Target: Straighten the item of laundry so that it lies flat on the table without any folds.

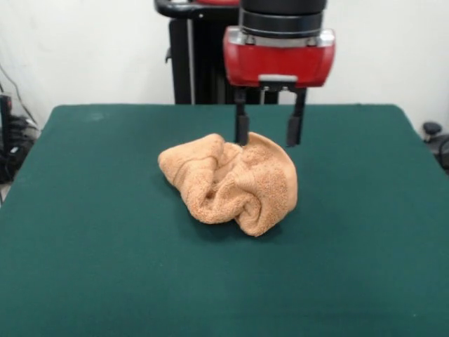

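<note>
Nearest you, the desk [105, 281] was bare green. At its middle, the towel [231, 184] sat bunched in a crumpled heap, so you had nearly all the flattening left. Just behind the towel's far edge, the end effector [268, 131] hung open, gripping nothing.

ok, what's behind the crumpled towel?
The open gripper hangs just behind the towel, its fingers above the bunched top edge. The green table directly behind the heap is bare.
</note>
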### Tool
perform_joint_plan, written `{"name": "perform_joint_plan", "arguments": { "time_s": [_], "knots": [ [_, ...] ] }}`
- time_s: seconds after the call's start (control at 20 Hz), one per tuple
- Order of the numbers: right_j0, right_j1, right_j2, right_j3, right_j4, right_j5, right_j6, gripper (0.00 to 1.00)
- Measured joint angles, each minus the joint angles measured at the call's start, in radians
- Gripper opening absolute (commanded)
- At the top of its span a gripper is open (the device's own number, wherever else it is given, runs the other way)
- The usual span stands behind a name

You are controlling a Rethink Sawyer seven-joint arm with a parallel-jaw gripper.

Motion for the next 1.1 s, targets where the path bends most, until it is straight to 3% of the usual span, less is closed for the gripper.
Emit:
{"name": "perform_joint_plan", "arguments": {
  "time_s": [1.1],
  "knots": [
    [-0.02,0.001,0.0,-0.007,-0.013,0.01,0.0,1.0]
  ]
}}
